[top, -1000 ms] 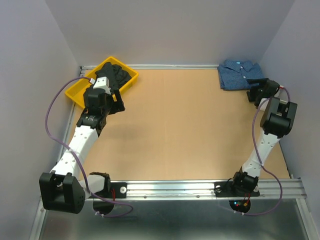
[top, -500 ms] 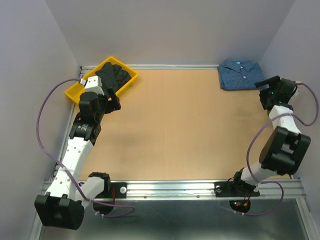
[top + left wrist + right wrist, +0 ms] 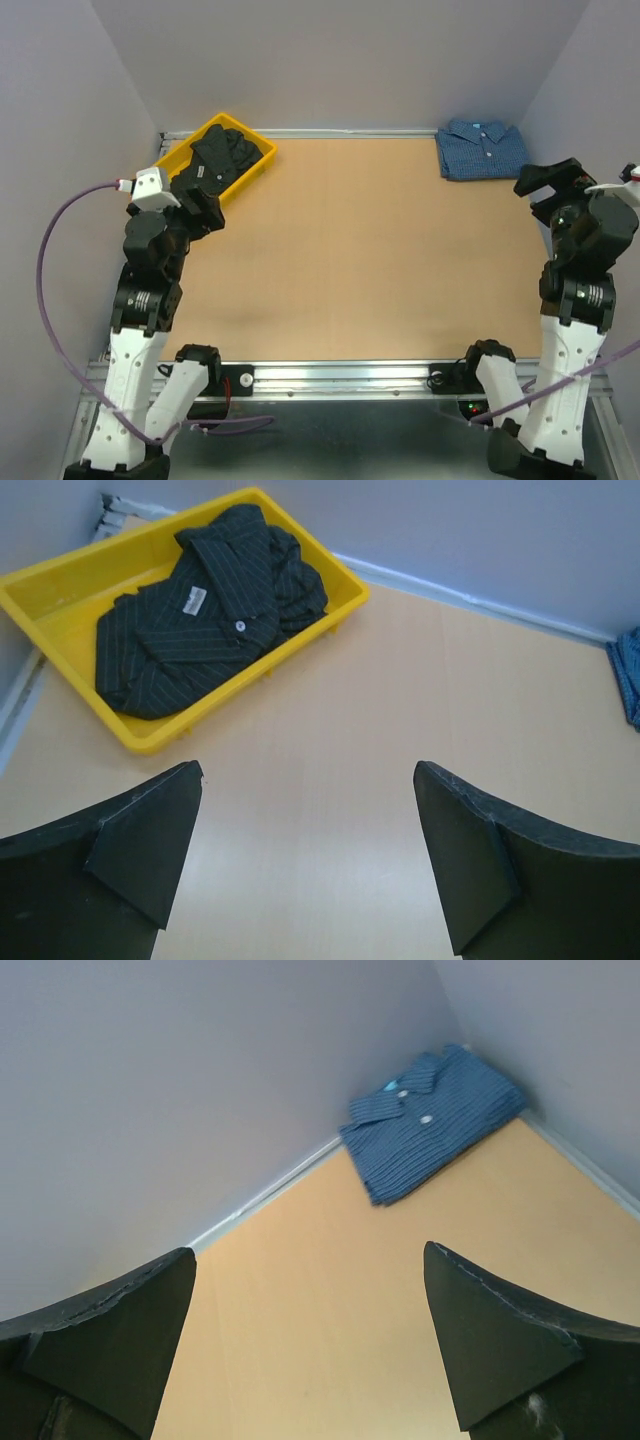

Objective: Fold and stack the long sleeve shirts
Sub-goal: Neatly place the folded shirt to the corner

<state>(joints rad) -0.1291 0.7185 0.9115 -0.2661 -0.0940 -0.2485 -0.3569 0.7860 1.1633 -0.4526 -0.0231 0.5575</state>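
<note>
A blue checked long sleeve shirt (image 3: 480, 148) lies folded in the far right corner of the table, also seen in the right wrist view (image 3: 430, 1122). A black long sleeve shirt (image 3: 222, 155) with faint pinstripes and a small white tag lies crumpled in a yellow tray (image 3: 268, 158) at the far left, shown closer in the left wrist view (image 3: 205, 605). My left gripper (image 3: 207, 200) hangs open just in front of the tray, nothing between its fingers (image 3: 308, 770). My right gripper (image 3: 545, 180) is open and empty near the right edge, short of the blue shirt (image 3: 308, 1250).
The tan tabletop (image 3: 370, 250) is boxed in by grey walls at the back and both sides. The tray's front wall (image 3: 250, 685) faces my left gripper. A metal rail (image 3: 400, 375) with both arm bases runs along the near edge. Purple cables loop beside each arm.
Both arms have pulled back toward the near edge and risen. The left gripper backed away from the tray, the right one from the blue shirt. Both sets of jaws opened wider.
</note>
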